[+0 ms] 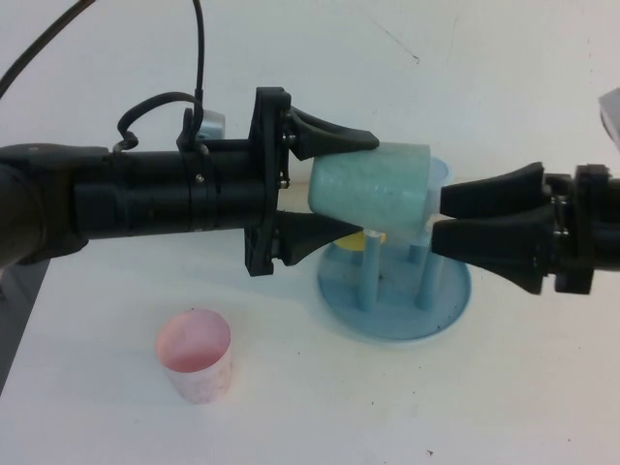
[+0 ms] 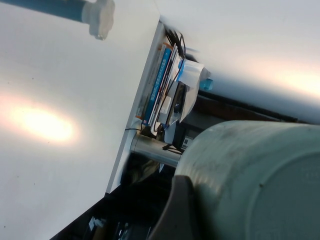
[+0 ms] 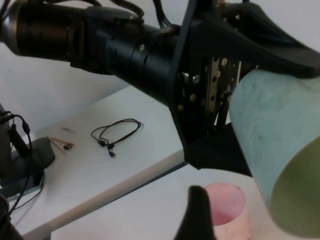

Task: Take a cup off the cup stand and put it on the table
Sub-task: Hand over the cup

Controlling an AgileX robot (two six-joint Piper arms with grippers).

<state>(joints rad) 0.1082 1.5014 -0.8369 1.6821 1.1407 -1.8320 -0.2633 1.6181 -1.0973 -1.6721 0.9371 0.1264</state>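
Note:
The pale mint-green cup lies on its side in the air above the round blue cup stand, mouth toward the right. My left gripper reaches in from the left and is shut on the cup, one finger on each side. The cup fills the lower right of the left wrist view and also shows in the right wrist view. My right gripper hovers at the cup's mouth with its fingers a little apart, holding nothing. The white table lies below.
A pink cup stands upright on the table at the front left, also in the right wrist view. A yellow cup and a light blue cup peek out on the stand. Blue pegs stand upright.

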